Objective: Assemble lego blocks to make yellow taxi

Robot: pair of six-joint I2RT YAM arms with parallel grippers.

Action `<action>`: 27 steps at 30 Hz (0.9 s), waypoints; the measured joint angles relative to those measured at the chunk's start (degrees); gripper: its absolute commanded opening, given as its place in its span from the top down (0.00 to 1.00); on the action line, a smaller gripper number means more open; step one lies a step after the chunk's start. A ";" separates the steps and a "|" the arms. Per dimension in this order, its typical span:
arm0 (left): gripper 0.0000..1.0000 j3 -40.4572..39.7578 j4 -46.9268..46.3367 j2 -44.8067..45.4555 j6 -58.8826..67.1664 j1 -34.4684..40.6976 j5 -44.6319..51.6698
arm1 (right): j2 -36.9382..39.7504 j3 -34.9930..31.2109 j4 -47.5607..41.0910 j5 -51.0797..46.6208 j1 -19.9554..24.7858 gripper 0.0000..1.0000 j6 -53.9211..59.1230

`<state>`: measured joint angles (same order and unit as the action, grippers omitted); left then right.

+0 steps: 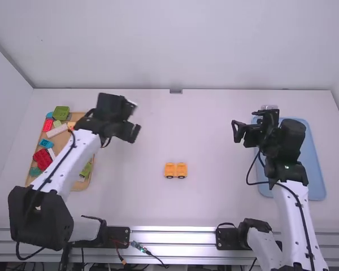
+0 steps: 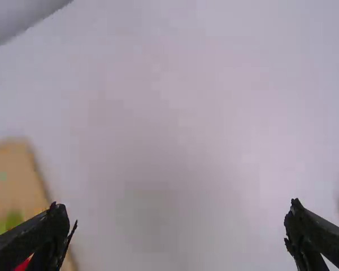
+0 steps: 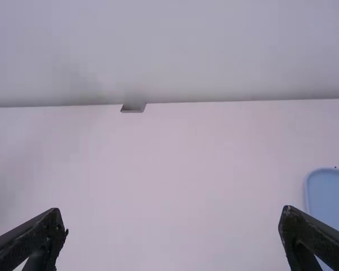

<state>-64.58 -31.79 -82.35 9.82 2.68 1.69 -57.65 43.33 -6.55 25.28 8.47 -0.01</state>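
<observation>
Near the table's middle in the high view lies a yellow-orange block piece (image 1: pixel 175 170) with dark wheels along its near side. My left gripper (image 1: pixel 137 131) is above the table between the block tray and that piece; in the left wrist view the left gripper (image 2: pixel 178 234) stands open, fingers wide apart, nothing between them. My right gripper (image 1: pixel 236 131) is over the table just left of the blue tray; in the right wrist view the right gripper (image 3: pixel 174 237) is open and holds nothing. Loose blocks, including a green block (image 1: pixel 61 113) and a red block (image 1: pixel 43 160), lie at the far left.
The loose blocks lie on a brown tray (image 1: pixel 79 186), partly hidden under the left arm. A blue tray (image 1: pixel 313 164) stands at the right, partly behind the right arm. A wall rises behind the white table (image 1: pixel 214 197), with a small grey bracket (image 1: pixel 175 91) at its back edge.
</observation>
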 measured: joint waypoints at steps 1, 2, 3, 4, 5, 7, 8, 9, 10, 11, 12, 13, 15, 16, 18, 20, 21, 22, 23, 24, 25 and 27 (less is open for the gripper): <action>0.01 0.02 -0.44 0.02 -1.09 -0.85 0.04 | 0.00 0.00 0.04 -0.02 -0.17 0.01 0.02; 0.01 0.02 -2.38 0.02 -6.29 -5.27 0.02 | 0.00 0.00 0.07 0.02 -0.81 0.01 0.17; 0.01 0.02 -3.17 0.00 -8.85 -7.56 0.02 | 0.00 0.00 0.13 0.07 -1.20 0.01 0.24; 0.01 0.02 -4.13 0.00 -12.85 -11.52 0.02 | 0.00 0.00 0.33 0.07 -1.92 0.01 0.22; 0.01 0.02 -4.46 -0.04 -14.51 -13.20 0.02 | 0.00 0.00 0.39 0.04 -2.21 0.01 0.24; 0.01 0.02 -4.90 -0.63 -20.00 -19.34 0.24 | 0.00 0.00 0.83 0.07 -3.15 0.01 0.26; 0.01 0.02 -5.01 -1.07 -21.88 -21.38 0.48 | 0.00 0.00 1.05 0.07 -3.50 0.01 0.31; 0.01 0.02 -5.09 -1.38 -23.08 -22.56 0.74 | 0.00 0.00 1.22 0.07 -3.74 0.01 0.35; 0.01 0.04 -5.33 -2.16 -26.23 -25.24 1.73 | 0.00 0.00 1.46 0.07 -4.46 0.01 0.39; 0.01 0.11 -5.77 -2.40 -27.67 -26.43 2.25 | 0.02 0.00 1.55 0.07 -4.98 0.01 0.42; 0.01 0.20 -5.99 -2.45 -28.35 -26.91 2.36 | 0.02 0.00 1.55 0.07 -5.11 0.01 0.42; 0.01 0.52 -6.36 -2.45 -29.53 -27.71 2.62 | 0.00 0.00 1.62 0.07 -5.60 0.01 0.44; 0.01 1.88 -5.90 -2.45 -32.87 -28.92 2.43 | 0.00 0.00 1.70 0.04 -6.51 0.01 0.87; 0.01 2.49 -5.53 -2.45 -34.21 -29.09 2.23 | 0.00 0.00 1.70 -0.15 -6.88 0.01 1.07; 0.01 3.50 -4.63 -2.45 -36.20 -29.09 2.14 | 0.00 0.00 1.73 -0.44 -7.28 0.01 1.33; 0.01 4.85 -3.54 -2.45 -38.18 -28.98 2.14 | 0.02 0.00 2.05 -1.25 -7.87 0.01 1.70; 0.01 5.07 -3.45 -2.45 -38.49 -28.98 2.12 | 0.00 0.00 2.10 -1.42 -7.96 0.01 1.73; 0.01 5.49 -3.19 -2.47 -38.95 -28.96 2.10 | 0.00 0.00 2.25 -1.62 -8.09 0.01 1.75; 0.01 5.84 -3.13 -2.95 -39.91 -28.89 1.68 | 0.02 0.00 2.49 -1.95 -8.44 0.01 1.77; 0.01 5.84 -3.13 -3.39 -40.19 -28.89 1.42 | 0.00 0.00 2.54 -2.01 -8.57 0.01 1.79; 0.01 5.84 -3.08 -4.09 -40.61 -28.92 1.01 | 0.00 0.00 2.54 -2.10 -8.90 0.01 1.81; 0.01 5.81 -4.09 -6.49 -41.18 -28.92 0.33 | 0.00 0.00 2.54 -2.23 -9.49 0.01 1.84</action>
<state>-58.76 -35.88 -88.84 -31.35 -26.24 2.02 -57.65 43.33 -4.01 23.05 -1.02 1.83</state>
